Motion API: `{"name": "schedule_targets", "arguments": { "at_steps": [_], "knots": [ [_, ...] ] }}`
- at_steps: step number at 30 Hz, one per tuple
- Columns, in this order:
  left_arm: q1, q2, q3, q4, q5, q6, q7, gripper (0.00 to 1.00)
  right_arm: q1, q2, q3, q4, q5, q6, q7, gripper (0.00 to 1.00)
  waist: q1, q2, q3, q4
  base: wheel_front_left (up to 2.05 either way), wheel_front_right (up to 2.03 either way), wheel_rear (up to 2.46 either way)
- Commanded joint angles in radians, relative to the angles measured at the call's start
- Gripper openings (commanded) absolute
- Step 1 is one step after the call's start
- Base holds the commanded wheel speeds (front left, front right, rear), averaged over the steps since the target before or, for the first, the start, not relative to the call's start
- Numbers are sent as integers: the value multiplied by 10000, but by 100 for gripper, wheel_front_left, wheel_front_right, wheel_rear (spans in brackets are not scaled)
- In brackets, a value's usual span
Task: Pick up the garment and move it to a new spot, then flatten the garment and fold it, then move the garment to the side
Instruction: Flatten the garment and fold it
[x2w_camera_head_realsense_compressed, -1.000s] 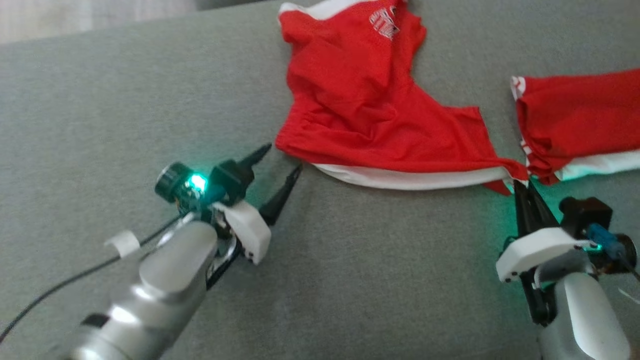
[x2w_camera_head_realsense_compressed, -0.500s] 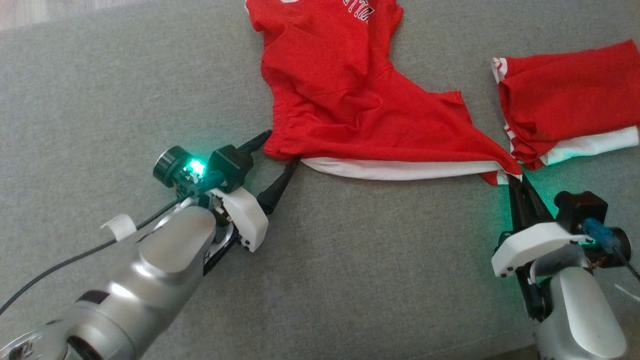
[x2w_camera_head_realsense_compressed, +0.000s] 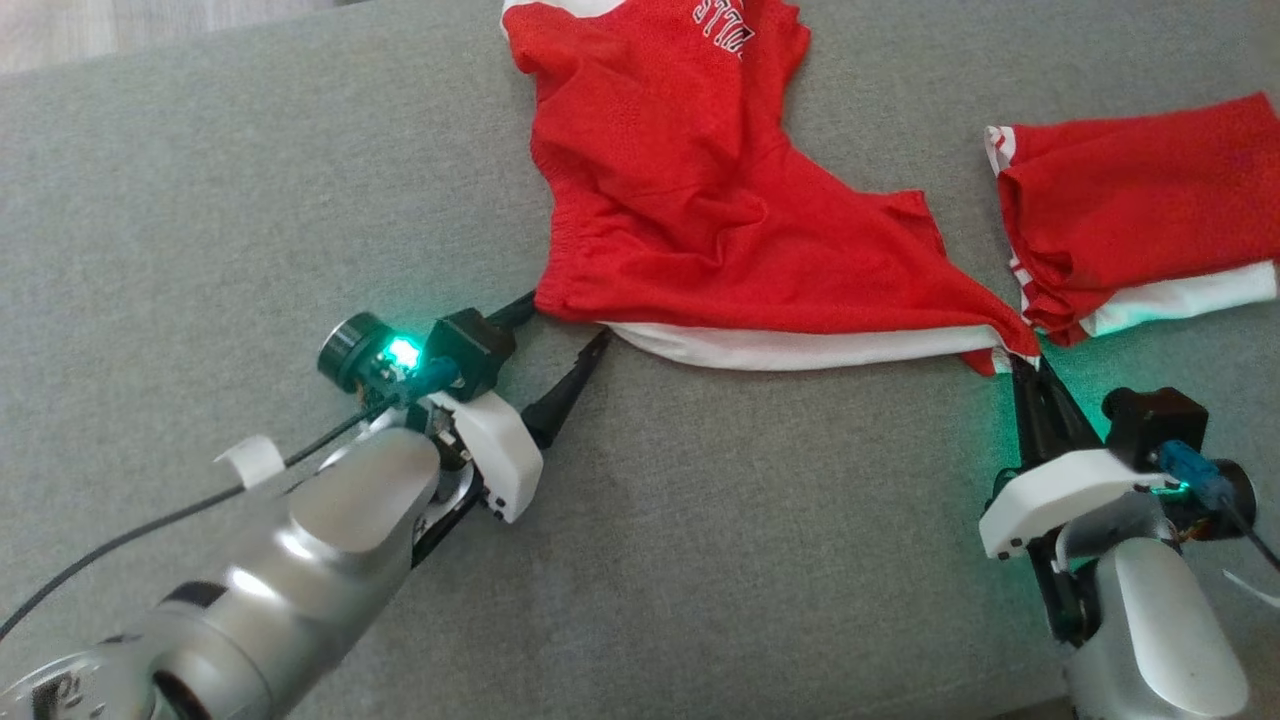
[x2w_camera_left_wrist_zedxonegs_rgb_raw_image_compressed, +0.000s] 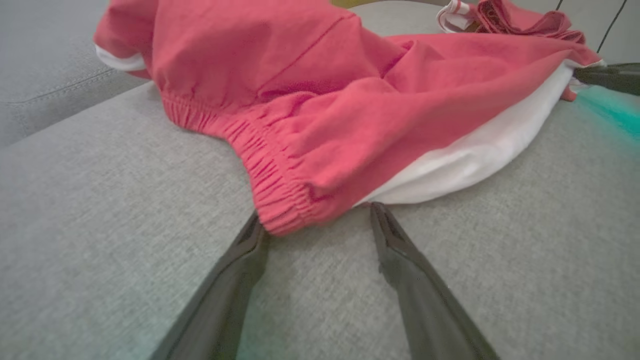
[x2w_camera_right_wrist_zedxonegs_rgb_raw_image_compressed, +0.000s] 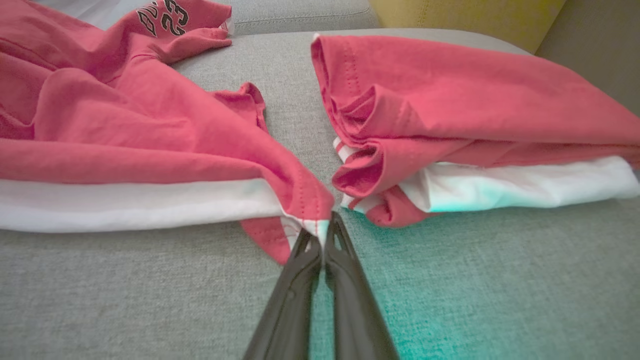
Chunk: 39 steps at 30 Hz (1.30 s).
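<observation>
left end effector (x2w_camera_head_realsense_compressed: 565, 320): wide open, fingers flanking the elastic corner of the shorts (x2w_camera_head_realsense_compressed: 700, 230), gripping nothing
right end effector (x2w_camera_head_realsense_compressed: 1020, 365): pinched shut on the opposite hem corner of the shorts
shorts: red, white-edged, rumpled on the grey sofa (x2w_camera_head_realsense_compressed: 200, 200) between both arms
folded red garment (x2w_camera_head_realsense_compressed: 1130, 220): just beside the shorts, right

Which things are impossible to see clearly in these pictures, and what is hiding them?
1. Head view: the lettering on the red shorts is cut off by the top edge.
2. Head view: the folded red garment runs past the right edge.
3. Right wrist view: how much cloth the shut right gripper pinches; its fingers cover it.
4. Left wrist view: whether the open left gripper touches the waistband; the cloth overhangs one fingertip.
</observation>
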Motion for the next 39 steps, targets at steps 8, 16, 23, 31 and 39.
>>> {"name": "schedule_targets", "arguments": {
  "at_steps": [8,16,23,31,39],
  "knots": [
    [-817,218,-172,-331,-101,18,-117,100,-247,-64,295,-251,46,-7,-105,0,1,0,106,-109,0,0,0],
    [-897,315,-286,-681,-29,18,-123,0,-316,-64,306,-204,88,-7,-138,0,1,0,135,-110,0,0,0],
    [-804,533,-310,-1113,-27,17,-124,0,-360,-64,156,-123,-9,-7,-215,0,1,0,-69,76,0,0,0],
    [-466,1014,-311,-1343,-8,17,-125,0,-736,-65,94,-535,-513,-7,-190,0,1,0,-929,592,0,0,0],
    [-1107,1930,-330,-2085,18,17,855,0,-2149,-979,992,-1312,-248,-7,738,0,1,0,-2043,1301,0,0,0]
  ]
}}
